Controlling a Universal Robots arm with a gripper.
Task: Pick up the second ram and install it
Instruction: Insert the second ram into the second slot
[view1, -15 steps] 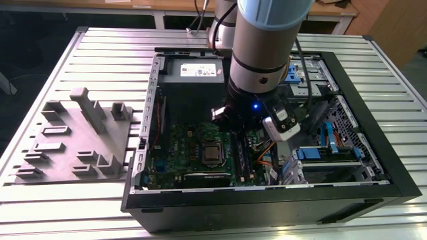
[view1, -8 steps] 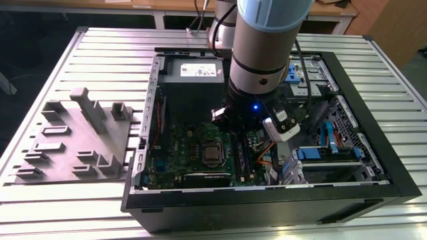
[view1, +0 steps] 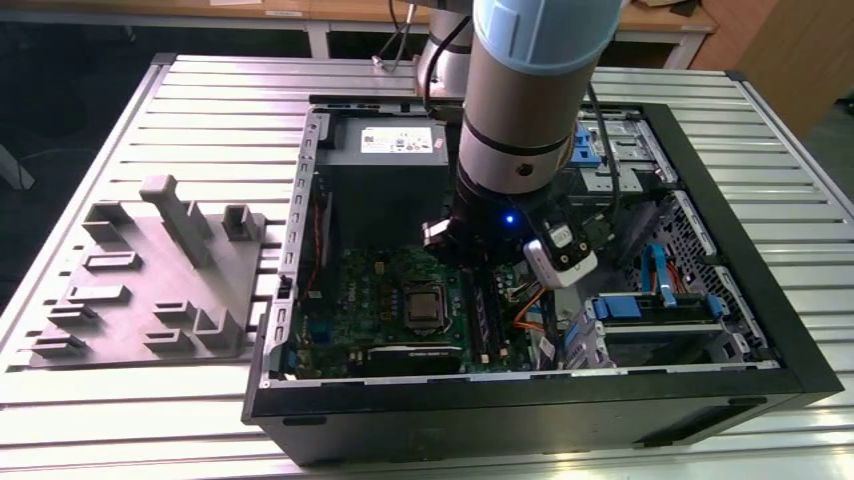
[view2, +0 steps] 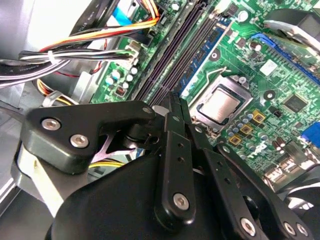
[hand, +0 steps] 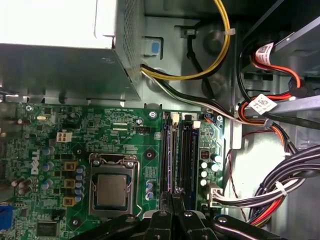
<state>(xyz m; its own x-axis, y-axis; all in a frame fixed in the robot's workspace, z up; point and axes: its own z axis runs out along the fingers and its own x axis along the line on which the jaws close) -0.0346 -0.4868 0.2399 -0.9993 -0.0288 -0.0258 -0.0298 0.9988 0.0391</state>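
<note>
My gripper (view1: 483, 268) is down inside the open computer case, over the memory slot rails (hand: 186, 155) of the green motherboard (view1: 350, 290). In both wrist views the black fingers (hand: 165, 220) are pressed together at the tips. A thin dark strip that I take for the second ram (hand: 170, 160) runs out from between them, edge-on and in line with the rails (view2: 192, 37). Whether it hangs above its slot or sits in it cannot be told. The processor socket (hand: 112, 191) lies beside the rails.
A grey power-supply box (view1: 396, 142) fills the case's far end, with cable bundles (hand: 280, 195) and drive cages (view1: 661, 310) on the exterior view's right. A grey holder block (view1: 147, 290) stands on the slatted table (view1: 200, 110), left of the case.
</note>
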